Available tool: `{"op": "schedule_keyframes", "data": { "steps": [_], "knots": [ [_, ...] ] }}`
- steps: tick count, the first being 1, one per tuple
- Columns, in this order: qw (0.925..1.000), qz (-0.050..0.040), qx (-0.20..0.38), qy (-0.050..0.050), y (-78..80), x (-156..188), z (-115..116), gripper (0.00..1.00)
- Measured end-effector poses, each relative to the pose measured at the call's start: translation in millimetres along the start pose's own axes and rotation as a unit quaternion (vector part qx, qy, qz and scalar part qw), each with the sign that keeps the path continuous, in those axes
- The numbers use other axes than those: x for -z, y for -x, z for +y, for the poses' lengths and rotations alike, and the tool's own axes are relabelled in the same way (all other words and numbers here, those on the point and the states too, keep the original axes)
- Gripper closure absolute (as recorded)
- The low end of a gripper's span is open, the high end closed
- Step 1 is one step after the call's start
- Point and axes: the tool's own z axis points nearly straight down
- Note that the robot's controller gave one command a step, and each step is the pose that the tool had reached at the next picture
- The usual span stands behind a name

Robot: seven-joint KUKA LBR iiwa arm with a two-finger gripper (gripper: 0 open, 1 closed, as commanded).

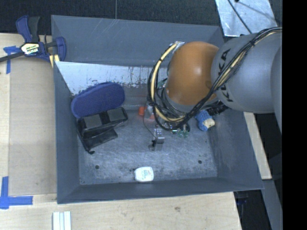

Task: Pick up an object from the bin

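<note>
Gripper (157,141) hangs low over bare floor, middle of the grey bin (64,143). Jaw opening: cannot tell. Nothing seen held.

Risk: closing on bare floor, since nothing lies under it.

Nearest things:
- small orange piece (142,111), behind-left
- black stapler (101,126), left, against the blue oval case (98,98)
- white oval piece (143,174), by the front wall

Nothing blocks these.

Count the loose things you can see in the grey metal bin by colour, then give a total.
Blue: 2, a flat blue oval case and a small blue-and-cream piece.
Black: 1, a black stapler-like plastic block.
White: 1, a small white rounded tablet.
Red: 1, a small red bit, partly hidden.
Total: 5.
</note>
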Motion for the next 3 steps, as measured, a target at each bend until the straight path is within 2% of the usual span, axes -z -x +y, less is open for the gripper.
{"op": "schedule_keyframes", "data": {
  "steps": [1, 2, 3],
  "knots": [
    [0.9996, -0.0028, -0.028, 0.001, 46.1, -67, 90, 0.0],
    [0.9995, -0.0046, -0.03, 0.0, 47.2, -63, 85, 1.0],
    [1.0, -0.004, -0.007, -0.001, 40.5, 50, 84, 1.0]
  ]
}}
